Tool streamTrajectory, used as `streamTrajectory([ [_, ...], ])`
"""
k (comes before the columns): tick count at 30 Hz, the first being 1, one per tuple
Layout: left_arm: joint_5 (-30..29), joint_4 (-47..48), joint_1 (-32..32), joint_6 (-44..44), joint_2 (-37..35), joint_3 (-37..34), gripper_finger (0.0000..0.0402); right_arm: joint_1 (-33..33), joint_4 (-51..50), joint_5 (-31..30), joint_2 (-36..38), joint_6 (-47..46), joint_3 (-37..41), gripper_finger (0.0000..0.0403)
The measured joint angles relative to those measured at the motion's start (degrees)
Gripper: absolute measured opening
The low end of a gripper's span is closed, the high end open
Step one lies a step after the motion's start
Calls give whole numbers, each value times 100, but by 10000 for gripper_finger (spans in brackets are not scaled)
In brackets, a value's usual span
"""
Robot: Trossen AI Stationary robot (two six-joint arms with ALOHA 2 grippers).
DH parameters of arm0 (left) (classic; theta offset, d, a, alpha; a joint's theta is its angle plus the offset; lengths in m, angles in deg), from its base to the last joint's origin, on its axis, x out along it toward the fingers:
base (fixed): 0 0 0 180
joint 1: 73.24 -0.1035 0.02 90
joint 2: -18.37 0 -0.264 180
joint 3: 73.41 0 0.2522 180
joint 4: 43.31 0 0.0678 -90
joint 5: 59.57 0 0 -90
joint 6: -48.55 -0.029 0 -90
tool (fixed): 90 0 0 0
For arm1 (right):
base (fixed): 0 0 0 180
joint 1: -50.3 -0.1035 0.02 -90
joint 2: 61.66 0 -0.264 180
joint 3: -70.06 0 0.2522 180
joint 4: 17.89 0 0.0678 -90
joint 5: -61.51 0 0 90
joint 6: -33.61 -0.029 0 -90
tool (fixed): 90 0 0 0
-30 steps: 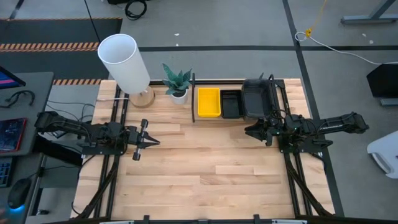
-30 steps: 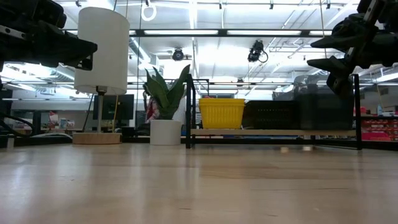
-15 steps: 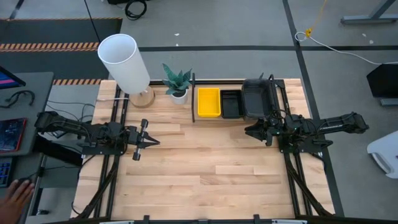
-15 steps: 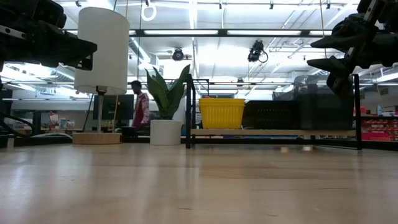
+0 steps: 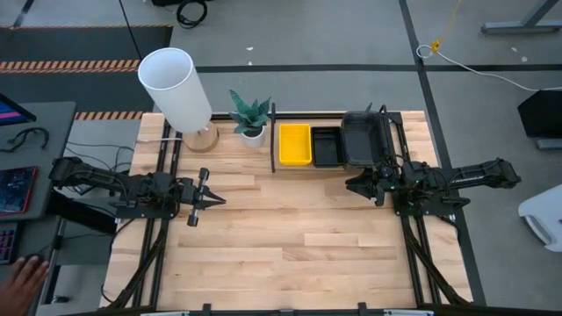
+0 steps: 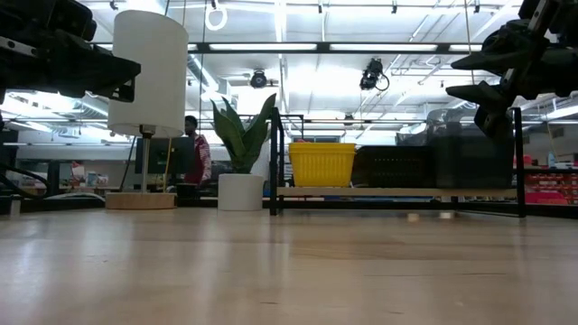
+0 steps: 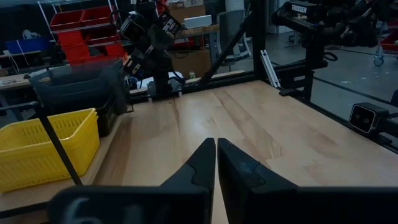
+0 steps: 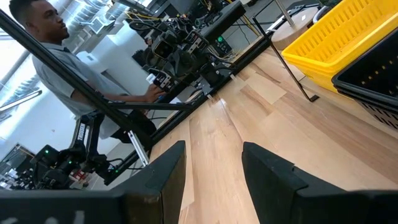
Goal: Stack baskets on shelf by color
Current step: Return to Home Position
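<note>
On the shelf (image 5: 274, 140) at the table's far side stand side by side a yellow basket (image 5: 294, 144), a black mesh basket (image 5: 327, 147) and a larger dark grey basket (image 5: 361, 139); the low view shows them in the same row, yellow basket (image 6: 321, 163) leftmost. My left gripper (image 5: 219, 200) hovers level over the table's left part, shut and holding nothing; its fingers (image 7: 216, 163) meet in the left wrist view. My right gripper (image 5: 349, 185) hovers level just in front of the grey basket, open and holding nothing (image 8: 214, 165).
A white cylindrical lamp (image 5: 176, 88) and a small potted plant (image 5: 251, 117) stand at the far left beside the shelf. A person (image 8: 59, 56) sits beyond the table's left side; a hand (image 5: 19, 279) shows at a mouse there. Bare wooden tabletop (image 5: 290, 237) lies between the arms.
</note>
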Motion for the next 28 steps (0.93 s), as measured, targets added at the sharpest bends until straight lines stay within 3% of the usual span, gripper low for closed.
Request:
streamTrajectory([
  [28,0,2,0,1,-1,0,29,-1,0,0,0,-2,0,162],
])
